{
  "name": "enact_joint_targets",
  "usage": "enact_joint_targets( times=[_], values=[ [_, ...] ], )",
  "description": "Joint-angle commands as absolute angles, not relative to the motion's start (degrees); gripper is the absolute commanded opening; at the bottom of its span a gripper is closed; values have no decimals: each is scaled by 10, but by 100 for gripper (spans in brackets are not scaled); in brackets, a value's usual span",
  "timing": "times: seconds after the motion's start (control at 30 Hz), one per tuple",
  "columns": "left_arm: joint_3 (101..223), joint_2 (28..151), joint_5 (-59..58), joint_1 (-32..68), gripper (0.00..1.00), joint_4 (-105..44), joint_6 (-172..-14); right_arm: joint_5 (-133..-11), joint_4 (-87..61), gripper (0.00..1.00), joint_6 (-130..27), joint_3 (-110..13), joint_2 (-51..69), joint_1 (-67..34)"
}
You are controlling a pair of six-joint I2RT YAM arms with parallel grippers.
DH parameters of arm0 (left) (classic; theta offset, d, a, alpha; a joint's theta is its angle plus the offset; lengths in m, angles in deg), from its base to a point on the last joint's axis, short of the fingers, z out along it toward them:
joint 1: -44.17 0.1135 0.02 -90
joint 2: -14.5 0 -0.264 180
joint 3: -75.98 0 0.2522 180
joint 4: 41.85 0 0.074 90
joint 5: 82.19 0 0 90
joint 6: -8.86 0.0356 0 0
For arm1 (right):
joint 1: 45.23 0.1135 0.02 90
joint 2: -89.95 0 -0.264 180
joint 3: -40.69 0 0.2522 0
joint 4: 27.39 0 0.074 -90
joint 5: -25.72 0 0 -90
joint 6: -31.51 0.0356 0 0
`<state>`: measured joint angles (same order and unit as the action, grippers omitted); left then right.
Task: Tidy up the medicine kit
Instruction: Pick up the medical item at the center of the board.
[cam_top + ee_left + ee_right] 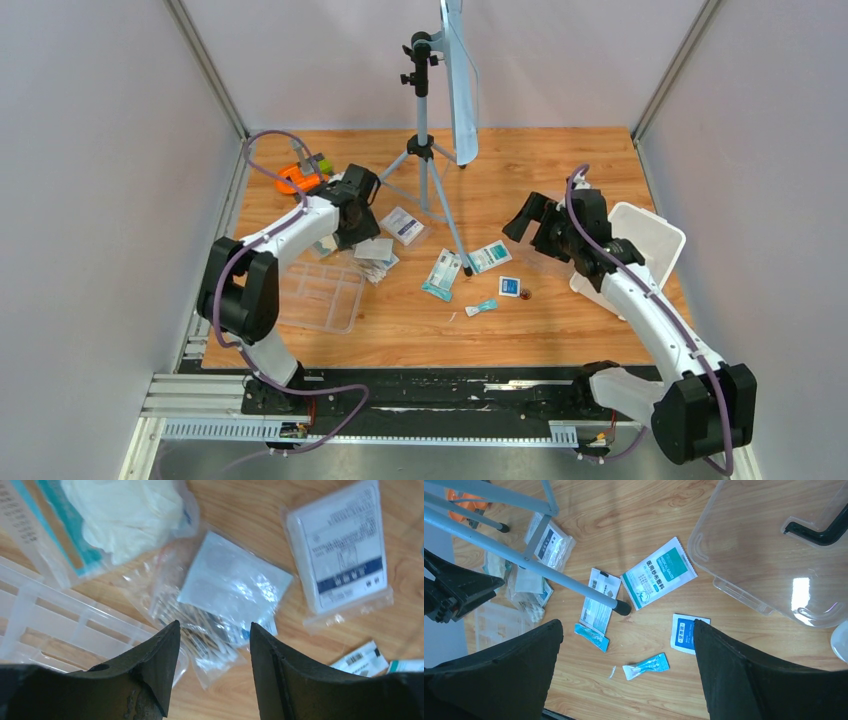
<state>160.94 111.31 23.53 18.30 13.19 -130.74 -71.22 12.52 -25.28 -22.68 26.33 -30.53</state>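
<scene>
a: step?
b: looks like gathering loose packets for the divided tray (pixel 50 625). left gripper (pixel 212 652) is part open with nothing in it, hanging right over the bag of cotton swabs (pixel 187 630), which lies just beside the tray's edge.
a: right one?
b: right gripper (pixel 627 625) is spread wide and empty, above the middle scatter: teal-and-white packet (pixel 659 572), long white packet (pixel 596 605), small blue square packet (pixel 684 632), tiny blue tube (pixel 646 666).
a: the kit itself?
b: white tub (pixel 640 245) is far right in the top view, with the clear lid (pixel 769 545) and its black handle beside it. tray is on the left. can't see anything packed in the tray.
a: next move needs?
b: my guess is drop straight down and pinch the swab bag. flat clear pouch (pixel 235 580) overlaps it, so both may lift. thin film, likely slippery.
a: in the way?
b: tripod (pixel 425 150) foot lands between the long and teal packets. glove packet (pixel 120 510) and blue-banded packet (pixel 340 545) are close by. orange tool (pixel 300 178) at the back, not ours.
</scene>
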Motion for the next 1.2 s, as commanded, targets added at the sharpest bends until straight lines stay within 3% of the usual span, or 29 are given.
enact_joint_targets(
  times=[0.0,0.37,0.8,0.93,1.17],
  values=[
    [1587,1102,205,230,60,86,-1313,-703,115,100,-251,-222,283,-304],
    [1579,1144,176,280,47,53,-1268,-695,119,100,-254,-218,293,-304],
    [1540,1162,186,280,49,47,-1251,-698,119,100,-248,-225,274,-303],
    [1542,1161,184,280,32,48,-1243,-701,119,100,-245,-228,266,-303],
    [1560,1124,191,279,13,77,-1218,-693,119,100,-248,-230,261,-303]
  ],
)
